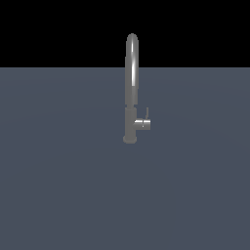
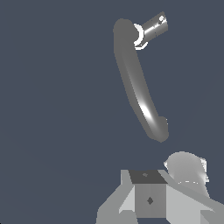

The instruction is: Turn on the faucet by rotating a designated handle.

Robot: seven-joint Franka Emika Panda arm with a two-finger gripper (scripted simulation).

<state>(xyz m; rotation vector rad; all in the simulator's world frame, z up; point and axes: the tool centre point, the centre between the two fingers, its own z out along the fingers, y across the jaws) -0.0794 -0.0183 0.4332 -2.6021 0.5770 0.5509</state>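
Standing upright on the grey worktop, the faucet shows its handle jutting toward the exterior view's right. Well apart from it, the gripper is partly visible; its jaws' spread cannot be told.

Seen from above against a flat slate-blue ground, the grey brushed-metal faucet runs as a curved, foreshortened bar. A short shiny metal cylinder handle juts from its far end. Pale grey blocky gripper parts fill the foreground — fingertips not visible.
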